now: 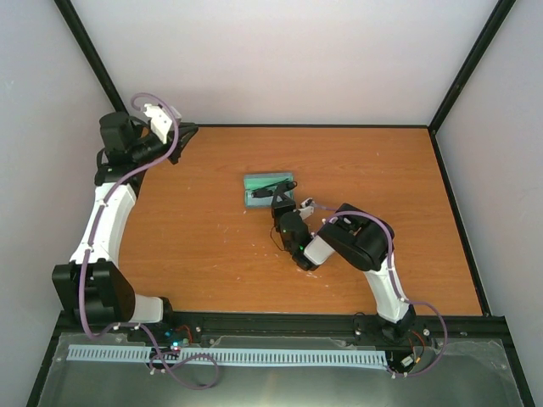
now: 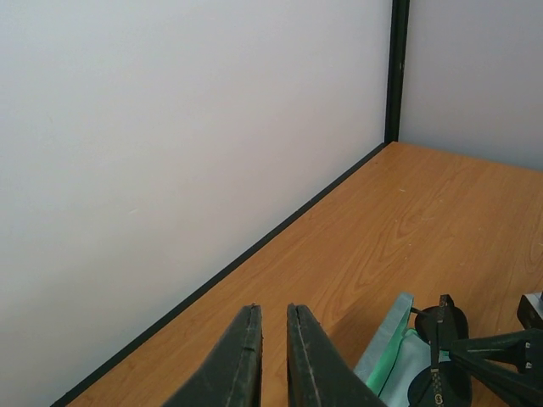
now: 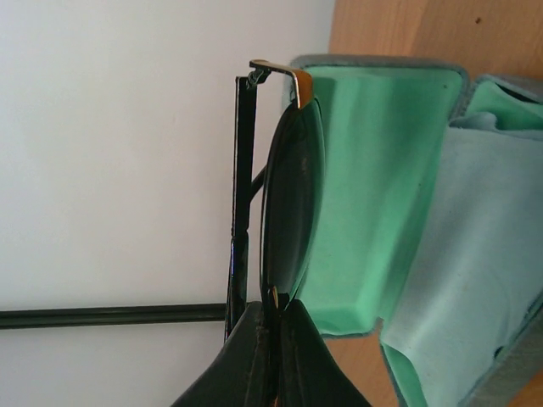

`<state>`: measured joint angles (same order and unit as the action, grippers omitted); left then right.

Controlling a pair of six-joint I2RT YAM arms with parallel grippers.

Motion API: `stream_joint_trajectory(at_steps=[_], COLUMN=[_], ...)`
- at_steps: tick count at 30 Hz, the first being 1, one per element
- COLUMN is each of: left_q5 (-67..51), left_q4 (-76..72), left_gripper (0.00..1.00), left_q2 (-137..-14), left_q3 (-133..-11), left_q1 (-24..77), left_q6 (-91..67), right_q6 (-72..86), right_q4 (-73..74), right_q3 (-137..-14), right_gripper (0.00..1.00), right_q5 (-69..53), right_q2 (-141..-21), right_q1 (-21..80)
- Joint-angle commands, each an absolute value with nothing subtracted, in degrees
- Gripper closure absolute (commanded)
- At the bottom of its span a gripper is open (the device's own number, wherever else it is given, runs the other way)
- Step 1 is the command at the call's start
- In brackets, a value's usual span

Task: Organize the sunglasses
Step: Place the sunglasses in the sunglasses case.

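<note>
The black sunglasses (image 3: 293,195) are pinched edge-on in my right gripper (image 3: 276,309), held by the frame at a lens, with one thin temple arm (image 3: 240,170) beside the lens. They hang just over the open blue-grey case (image 3: 365,170) with its green lining. The pale blue cloth (image 3: 475,237) lies in the case's other half. From above, the right gripper (image 1: 284,203) is at the case (image 1: 254,191) in the table's middle. My left gripper (image 1: 185,134) is far off at the back left, empty, its fingers (image 2: 246,356) a narrow gap apart.
The left wrist view shows the white side wall, the black corner post (image 2: 395,68), and the case (image 2: 386,339) and sunglasses (image 2: 441,339) at lower right. White walls with black frame rails enclose the wooden table (image 1: 195,237).
</note>
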<state>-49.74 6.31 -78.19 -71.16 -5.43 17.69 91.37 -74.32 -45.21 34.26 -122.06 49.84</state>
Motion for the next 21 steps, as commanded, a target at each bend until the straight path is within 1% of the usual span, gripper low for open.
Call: stream_joint_trajectory(at_steps=[1, 7, 14, 21], left_q5=[-50.6, -50.4, -50.3, -50.2], left_q4=[4.8, 4.8, 4.7, 4.8], left_gripper=[0.88, 0.88, 0.88, 0.88], left_q2=[-75.8, -75.1, -75.1, -75.0], left_q3=[-70.4, -70.3, -70.2, -70.0], left_q1=[-6.5, -7.2, -7.5, -7.5], left_q6=[15.9, 16.1, 15.7, 16.0], right_q6=[92.8, 92.8, 94.3, 96.0], right_q4=[-66.6, -62.2, -55.2, -51.0], right_q3=[-47.6, -50.4, -50.8, -52.4], right_gripper=[0.97, 0.97, 0.91, 0.92], right_q5=[35.8, 37.0, 37.0, 36.4], right_q2=[-119.9, -120.7, -119.1, -119.5], right_q1=[50.8, 50.8, 50.8, 50.7])
